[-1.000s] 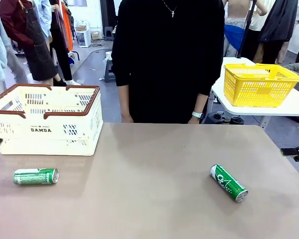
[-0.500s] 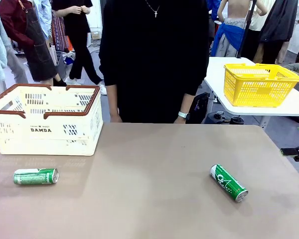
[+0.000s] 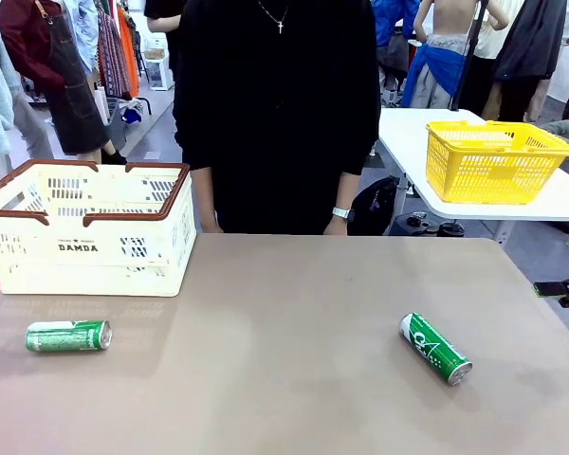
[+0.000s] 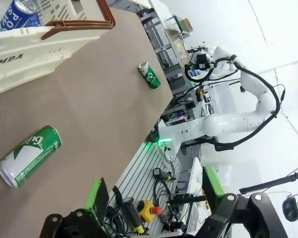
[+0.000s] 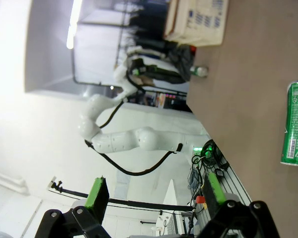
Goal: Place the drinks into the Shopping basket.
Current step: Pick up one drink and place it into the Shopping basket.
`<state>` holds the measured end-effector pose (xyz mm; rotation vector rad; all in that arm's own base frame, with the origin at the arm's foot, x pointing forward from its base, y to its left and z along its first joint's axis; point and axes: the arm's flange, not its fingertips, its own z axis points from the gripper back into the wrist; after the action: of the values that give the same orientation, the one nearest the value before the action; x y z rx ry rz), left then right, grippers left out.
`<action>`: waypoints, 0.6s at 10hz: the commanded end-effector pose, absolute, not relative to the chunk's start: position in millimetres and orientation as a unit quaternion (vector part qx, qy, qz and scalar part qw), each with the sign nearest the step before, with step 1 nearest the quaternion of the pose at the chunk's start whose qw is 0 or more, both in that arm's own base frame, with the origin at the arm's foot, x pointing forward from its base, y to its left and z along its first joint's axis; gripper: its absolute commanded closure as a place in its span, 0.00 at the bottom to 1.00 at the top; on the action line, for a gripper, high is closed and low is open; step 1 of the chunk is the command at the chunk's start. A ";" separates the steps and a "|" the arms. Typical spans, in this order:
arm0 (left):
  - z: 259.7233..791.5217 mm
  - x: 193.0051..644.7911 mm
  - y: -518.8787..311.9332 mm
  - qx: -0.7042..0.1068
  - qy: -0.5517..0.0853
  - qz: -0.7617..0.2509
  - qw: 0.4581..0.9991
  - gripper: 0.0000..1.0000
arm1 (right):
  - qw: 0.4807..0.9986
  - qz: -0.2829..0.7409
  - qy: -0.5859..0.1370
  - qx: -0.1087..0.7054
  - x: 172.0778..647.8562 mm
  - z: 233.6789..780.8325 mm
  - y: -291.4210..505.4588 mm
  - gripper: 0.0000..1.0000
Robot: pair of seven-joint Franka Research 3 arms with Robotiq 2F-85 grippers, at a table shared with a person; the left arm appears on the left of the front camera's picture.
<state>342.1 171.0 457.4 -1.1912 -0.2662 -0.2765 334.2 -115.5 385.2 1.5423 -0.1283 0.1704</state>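
Note:
Two green drinks lie on their sides on the brown table: one at the front left [image 3: 68, 336], just in front of the Shopping basket [image 3: 85, 248], and one at the right [image 3: 435, 348]. The cream basket with a brown rim stands at the table's left. The left wrist view shows a blue and white can [image 4: 19, 14] inside the basket [image 4: 35, 47], and the left green can [image 4: 30, 156] close by. My left gripper [image 4: 154, 196] is open and holds nothing, off the table's side. My right gripper [image 5: 154, 191] is also open and holds nothing, with the right green can [image 5: 295, 124] ahead of it.
A person in black [image 3: 275, 114] stands at the table's far edge, hands low by the edge. A yellow basket [image 3: 493, 159] rests on a white table at the back right. Bare tabletop [image 3: 284, 322] lies between the two cans.
The person at the far edge has shifted to the left. The bit of my left gripper at the picture's left edge now shows less. The cans and basket have not moved.

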 end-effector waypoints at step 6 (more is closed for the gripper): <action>458.9 339.8 170.8 -0.557 -0.120 -0.126 0.812 0.00 | 0.860 0.130 -0.011 0.493 336.1 445.9 -28.5 0.00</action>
<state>342.1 171.0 457.2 -1.1910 -0.2658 -0.2759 343.7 -72.6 424.9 1.2097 -0.0911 0.2373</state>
